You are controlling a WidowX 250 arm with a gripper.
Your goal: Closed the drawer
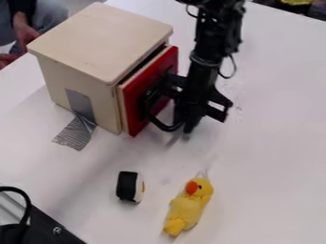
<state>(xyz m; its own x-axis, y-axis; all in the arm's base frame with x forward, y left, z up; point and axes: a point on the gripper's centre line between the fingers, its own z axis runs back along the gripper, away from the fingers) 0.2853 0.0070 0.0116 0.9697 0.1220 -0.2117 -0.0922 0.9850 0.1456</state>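
The gripper [183,125] hangs just in front of the red drawer front [132,102], low down near the tabletop and beside the black handle [164,127]. Parts of the gripper and the handle overlap, and I cannot tell whether they touch. The drawer belongs to a pale wooden box [96,40] at the upper left. A narrow dark gap runs between the box and the drawer front, so the drawer stands slightly out. The arm covers part of the front's right side.
Grey tape [79,107] runs from the box's side onto the white table [267,143]. Nearer the camera lie a black-and-white roll [128,186] and a yellow toy duck [188,207]. A dark metal piece with a cable [47,228] occupies the lower left corner.
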